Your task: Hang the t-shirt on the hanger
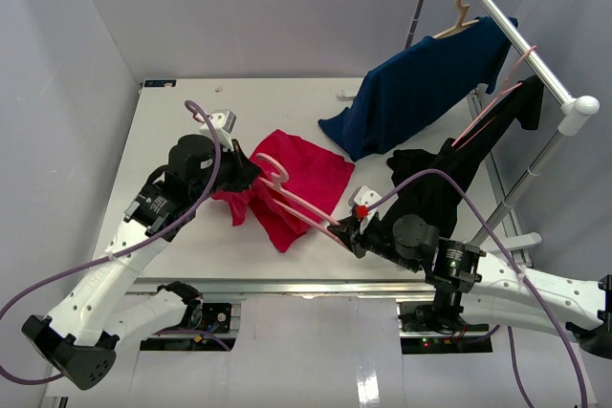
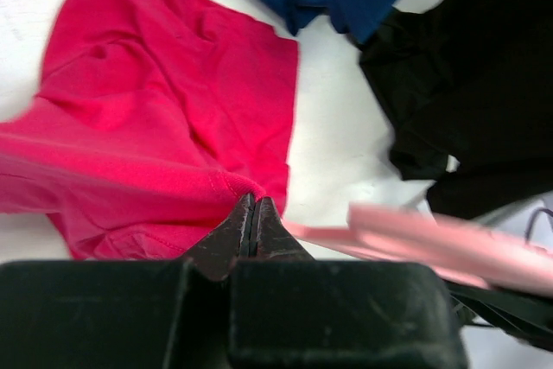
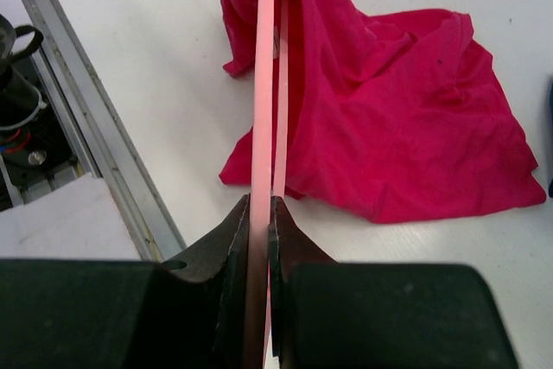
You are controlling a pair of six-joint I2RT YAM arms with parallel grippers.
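Crimson cloth fills the middle of the white table (image 1: 191,121). The t-shirt (image 1: 304,174) lies crumpled there, one part spread flat and its left edge gathered up off the surface. The left gripper (image 1: 251,175) sits at that raised edge, jaws pressed together with a fold of the t-shirt pinched at their tips. The left wrist view shows red cloth drawn right into the closed fingers.

The hanger (image 1: 304,205), thin and pale pink, crosses the t-shirt's near side on a slant. Its hook is up beside the left gripper, and its other end runs out past the t-shirt's near right corner. At that end the right gripper (image 1: 348,232) is clamped on the hanger's thin arm, jaws tight on both sides of the plastic, just beside the t-shirt's edge. Where the hanger crosses the t-shirt it shows in front of the cloth.

Beyond the t-shirt's far right corner a navy shirt (image 1: 421,88) droops from a beige hanger (image 1: 466,2) on a rail (image 1: 521,45), its hem low over the table. A black garment (image 1: 449,169) hangs right of the t-shirt, behind the right gripper.
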